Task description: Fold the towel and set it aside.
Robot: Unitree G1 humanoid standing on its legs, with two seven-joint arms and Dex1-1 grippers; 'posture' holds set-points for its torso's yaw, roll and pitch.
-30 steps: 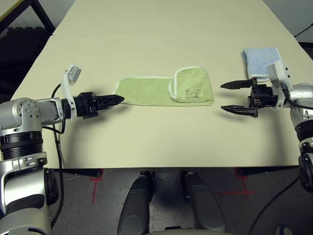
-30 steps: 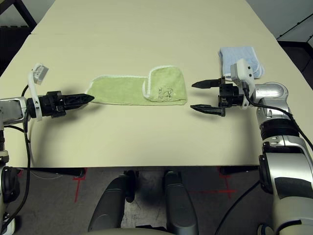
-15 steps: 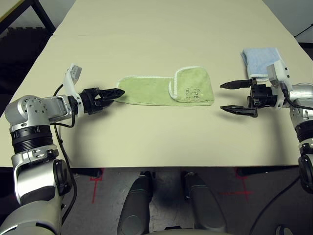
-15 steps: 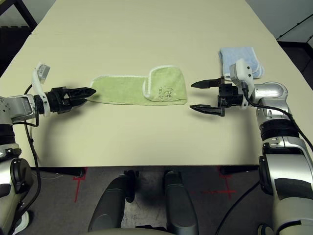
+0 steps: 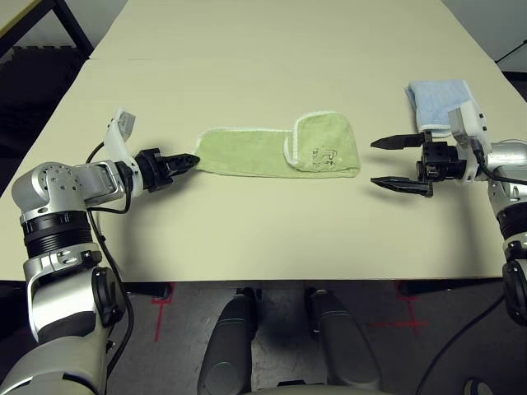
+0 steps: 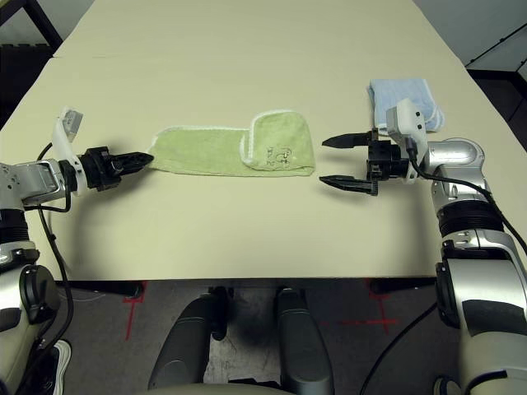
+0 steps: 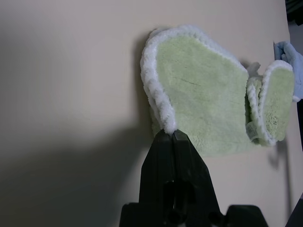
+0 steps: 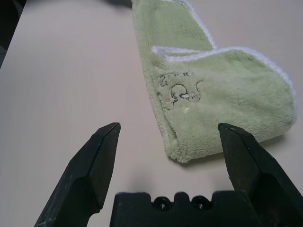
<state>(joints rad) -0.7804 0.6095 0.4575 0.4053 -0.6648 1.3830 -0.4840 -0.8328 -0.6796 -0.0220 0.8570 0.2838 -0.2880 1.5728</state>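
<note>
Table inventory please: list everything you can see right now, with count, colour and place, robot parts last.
towel: one, light green with white edging, mid-table, its right end folded over.
blue cloth: one, light blue, folded, far right of the table, behind the right gripper.
table: one, beige, under everything.
left gripper: one, black, shut on the towel's left corner edging.
right gripper: one, black, open, just off the towel's right end, not touching it.

Bare table [image 5: 263, 239] around towel [image 5: 272, 152]
</note>
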